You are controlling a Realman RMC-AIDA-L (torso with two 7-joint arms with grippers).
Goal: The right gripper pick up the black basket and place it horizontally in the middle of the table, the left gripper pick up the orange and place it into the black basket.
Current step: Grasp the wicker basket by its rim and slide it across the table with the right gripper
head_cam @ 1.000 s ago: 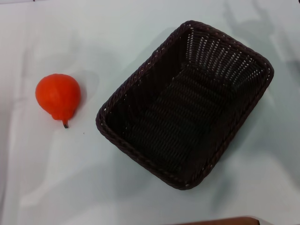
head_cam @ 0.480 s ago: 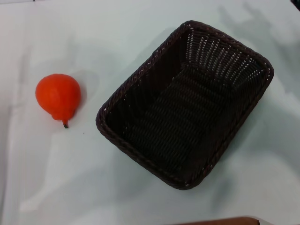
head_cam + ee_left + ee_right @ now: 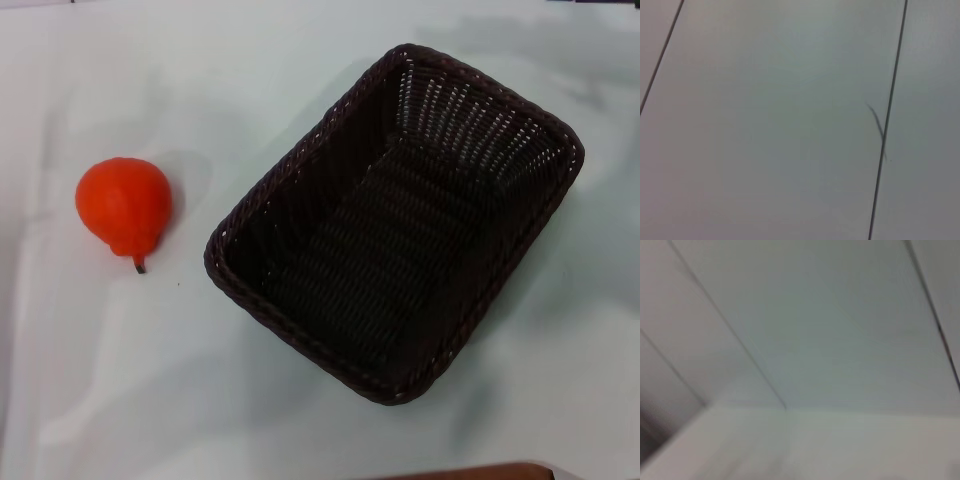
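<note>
The black basket (image 3: pixel 400 225) lies on the white table (image 3: pixel 300 100), right of centre, turned diagonally, empty. The orange (image 3: pixel 124 207) sits on the table to the basket's left, apart from it, its knobbed end and dark stem pointing toward the front. Only a dark sliver of the right gripper shows at the head view's top right edge. The left wrist view and the right wrist view show only pale flat panels with thin dark seams, with no fingers and none of the task's things.
The edge of a brown, round-ended object shows at the front right. Bare white tabletop lies around the basket and the orange.
Faint shadows at the far right of the table have shifted. The basket and the orange have not moved.
</note>
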